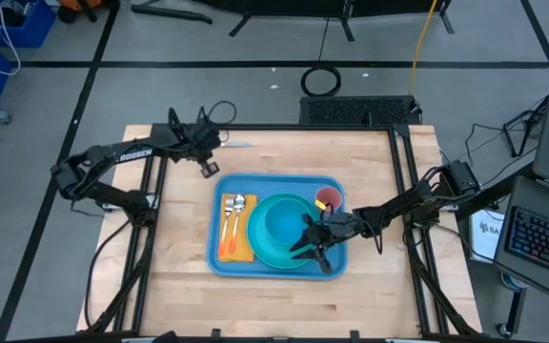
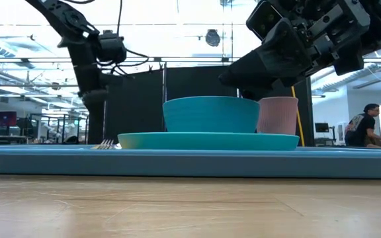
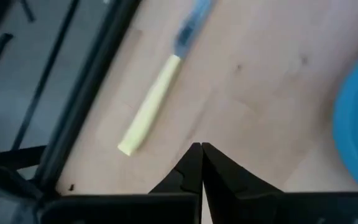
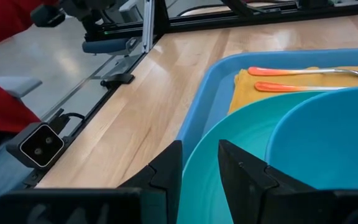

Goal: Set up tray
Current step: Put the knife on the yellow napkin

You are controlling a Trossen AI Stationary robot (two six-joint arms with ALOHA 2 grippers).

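The big blue tray [image 1: 276, 267] sits in the middle of the wooden surface [image 1: 179, 295] but not everything is inside. The plate [image 1: 260, 250] holds the bowl [image 1: 282, 221] - the right tool [image 1: 317, 244] hangs over them, released. The left tool [image 1: 206, 169] waits clenched, far off.

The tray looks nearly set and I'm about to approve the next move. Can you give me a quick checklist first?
1. Tray flat on the table: ok.
2. Bowl on the plate: ok.
3. Fork and spoon on the napkin: ok.
4. Pink cup upright in the tray: ok.
5. Right gripper empty, open over the plate rim: ok.
6. Yellow-handled utensil, ahead of the shut left gripper, on the tray: not ok.
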